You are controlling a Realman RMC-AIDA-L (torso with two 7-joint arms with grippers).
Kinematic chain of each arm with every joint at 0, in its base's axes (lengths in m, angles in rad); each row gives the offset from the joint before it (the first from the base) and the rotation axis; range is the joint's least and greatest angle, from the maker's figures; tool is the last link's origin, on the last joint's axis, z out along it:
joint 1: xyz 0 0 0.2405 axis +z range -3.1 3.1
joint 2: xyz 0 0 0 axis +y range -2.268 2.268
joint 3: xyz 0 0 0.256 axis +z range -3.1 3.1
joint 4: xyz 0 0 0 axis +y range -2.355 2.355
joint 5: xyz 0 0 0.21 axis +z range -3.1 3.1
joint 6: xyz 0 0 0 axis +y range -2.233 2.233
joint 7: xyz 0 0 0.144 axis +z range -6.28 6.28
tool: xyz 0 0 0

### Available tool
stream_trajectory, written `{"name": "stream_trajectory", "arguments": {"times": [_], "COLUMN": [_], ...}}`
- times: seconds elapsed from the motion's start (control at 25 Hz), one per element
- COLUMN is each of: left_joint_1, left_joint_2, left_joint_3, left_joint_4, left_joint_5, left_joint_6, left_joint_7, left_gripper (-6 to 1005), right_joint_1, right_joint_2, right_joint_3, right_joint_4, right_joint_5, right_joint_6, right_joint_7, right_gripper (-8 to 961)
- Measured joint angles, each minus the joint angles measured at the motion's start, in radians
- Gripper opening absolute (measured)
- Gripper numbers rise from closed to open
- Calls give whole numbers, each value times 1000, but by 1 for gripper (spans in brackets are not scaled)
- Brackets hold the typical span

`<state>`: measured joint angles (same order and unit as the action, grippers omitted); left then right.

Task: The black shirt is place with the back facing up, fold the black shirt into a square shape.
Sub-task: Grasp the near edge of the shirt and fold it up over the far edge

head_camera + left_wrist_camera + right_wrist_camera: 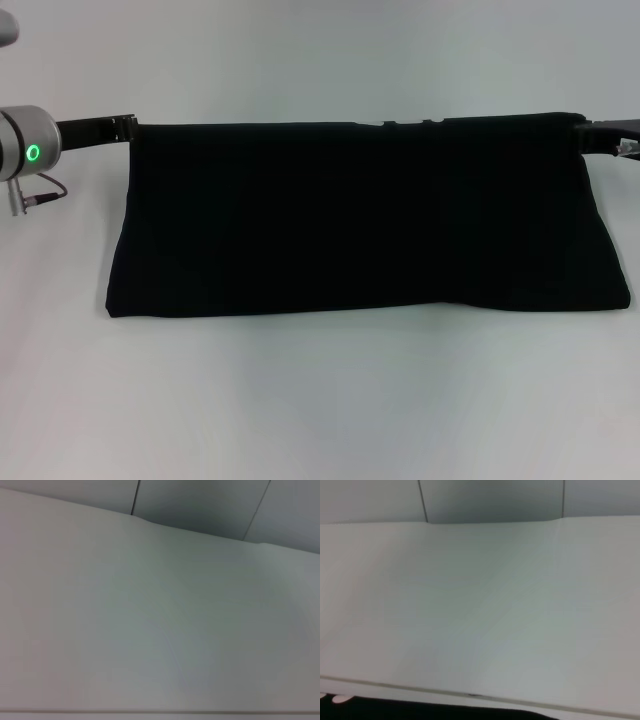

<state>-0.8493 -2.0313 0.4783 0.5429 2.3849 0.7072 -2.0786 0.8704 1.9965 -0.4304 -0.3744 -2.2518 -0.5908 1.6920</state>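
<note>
The near part of the white table (320, 400) is bare and smooth. Beyond it the black shirt (370, 220) lies across the middle as a wide, low band, already doubled over. Its near edge rests flat on the tabletop and spreads a little wider than its far edge, which runs in a straight, taut line between the two pincers.

The left gripper (125, 127) sits at the shirt's far left corner, its black fingers touching the cloth where the straight edge begins. A silver wrist with a green ring light and a thin cable lies outboard of it. The right gripper (590, 135) sits at the opposite far corner, pressed against the cloth there. Both pincers are clenched on the fabric, though the fingertips merge with the black cloth.

Past both pincers the table runs on, pale and unmarked. In the right wrist view a sliver of the shirt shows along one edge. Farther off, grey wall panels (490, 500) with dark vertical seams close the room behind the table.
</note>
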Motion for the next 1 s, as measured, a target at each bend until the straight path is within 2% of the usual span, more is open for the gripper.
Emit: {"name": "stream_trajectory", "arguments": {"times": [0.32,0.52,0.76,0.8,0.84,1.0], "left_joint_1": [-1,-9,-13,-6,-5,12], "left_joint_2": [-6,-12,-14,-20,-21,-27], "left_joint_3": [7,9,10,6,5,1], "left_joint_4": [-5,-36,-81,-85,-85,-83], "left_joint_5": [0,0,0,0,0,-1], "left_joint_6": [-28,-47,-138,-196,-206,-252], "left_joint_7": [0,-5,-8,-10,-10,-11], "left_gripper": [15,19,25,26,63,209], "right_joint_1": [9,9,-1,-2,-3,-8], "right_joint_2": [5,6,10,10,9,-9], "right_joint_3": [-5,-29,-50,-49,-49,-48], "right_joint_4": [33,40,18,16,15,14], "right_joint_5": [0,-3,-1,0,0,0], "right_joint_6": [38,51,101,115,125,98], "right_joint_7": [-27,-20,-18,-18,-18,2], "right_gripper": [37,91,156,167,178,339]}}
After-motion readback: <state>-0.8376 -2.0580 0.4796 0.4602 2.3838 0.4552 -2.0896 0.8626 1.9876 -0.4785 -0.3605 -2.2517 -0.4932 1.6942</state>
